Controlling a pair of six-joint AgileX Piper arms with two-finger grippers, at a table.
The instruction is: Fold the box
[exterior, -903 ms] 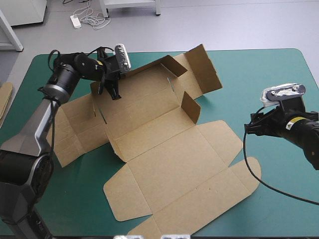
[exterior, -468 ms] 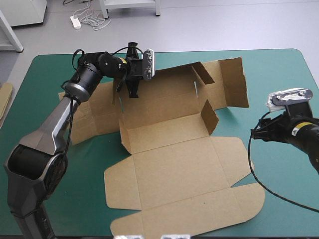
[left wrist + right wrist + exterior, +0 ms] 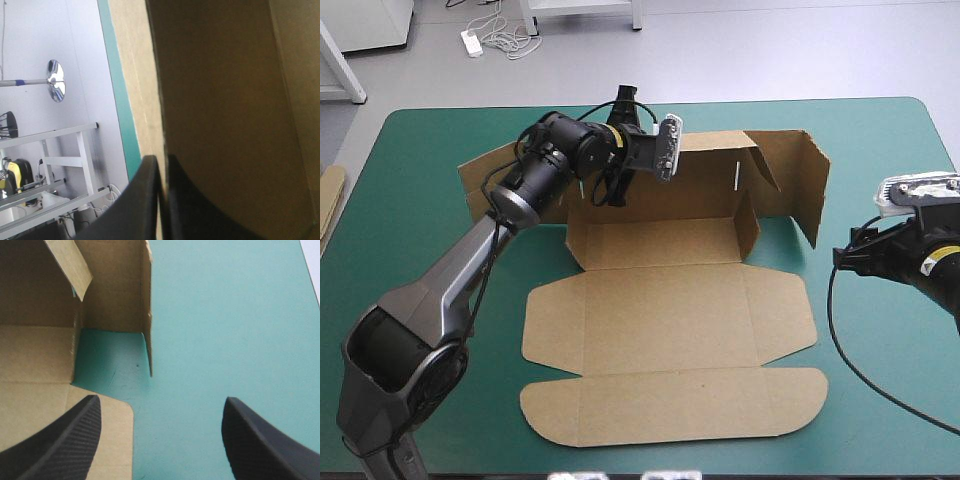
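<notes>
The brown box (image 3: 670,330) lies mid-table with its lid panel flat toward the near edge. Its rear wall (image 3: 705,180) stands upright, with a side flap (image 3: 815,195) raised at the right end. My left gripper (image 3: 620,185) is shut on the top edge of that rear wall near its left end; in the left wrist view its fingers (image 3: 150,200) pinch the board (image 3: 225,100) between them. Off the box's right side, over bare teal-green cover, my right gripper (image 3: 850,255) stands open. The right wrist view shows its fingertips (image 3: 87,412) wide apart, the raised flap (image 3: 142,305) ahead.
A strip of more brown board (image 3: 330,200) shows at the table's left edge. Teal-green cover (image 3: 880,400) lies bare to the right of the box and along the near edge. The box's left flap (image 3: 495,185) lies spread toward the far left.
The left gripper has swung right along the far side, dragging and turning the box square to the table, with the rear wall now upright. The right gripper drew back slightly rightward.
</notes>
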